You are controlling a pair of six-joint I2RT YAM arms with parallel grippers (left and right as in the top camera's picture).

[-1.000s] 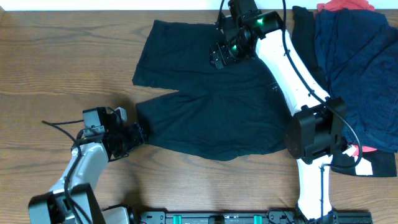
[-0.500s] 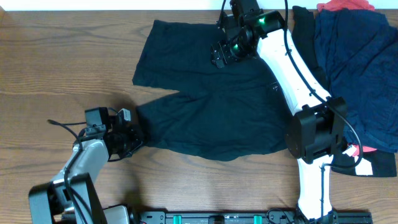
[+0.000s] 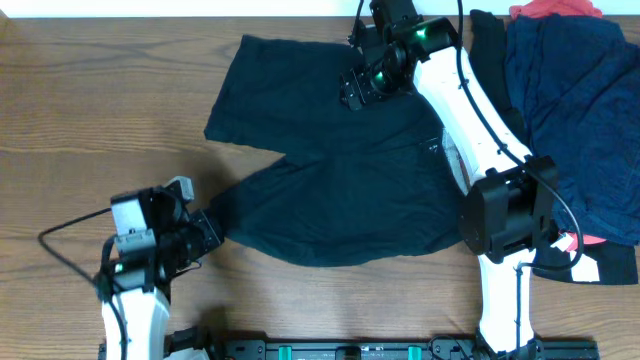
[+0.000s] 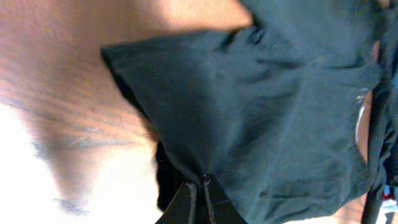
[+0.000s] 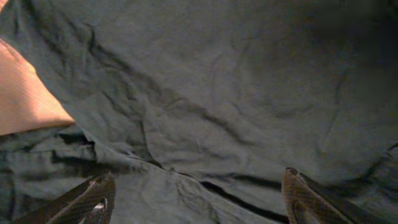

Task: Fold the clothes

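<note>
A pair of black fabric shorts (image 3: pixel 350 190) lay spread flat across the middle of the brown wooden table (image 3: pixel 80 100). One leg reached toward the upper left of the overhead frame and the other ran down toward the lower left.

At the lower left of that frame the left gripper (image 3: pixel 210 230) was clenched on the hem corner of the lower leg, with the cloth drawn to a point toward it. In the left wrist view its fingers (image 4: pixel 189 202) met at the bottom centre of the picture, pinching the dark fabric between them. From there the shorts (image 4: pixel 267 106) fanned out upward and to the right over the wood grain.

The right gripper (image 3: pixel 352 90) hung near the top centre of the overhead frame, over the upper part of the shorts, released and holding nothing. In the right wrist view its fingertips (image 5: pixel 93 199) stood in the bottom corners, well apart, with wrinkled dark cloth (image 5: pixel 236 87) and a seam between them. Whether the tips touched the fabric could not be told.

At the upper right of the overhead frame lay a pile of other clothes. A navy blue garment (image 3: pixel 570 110) was on top, a red garment (image 3: pixel 555 10) showed at the top edge, and a black garment (image 3: pixel 488 60) ran along the pile's left side, just beside the shorts.
</note>
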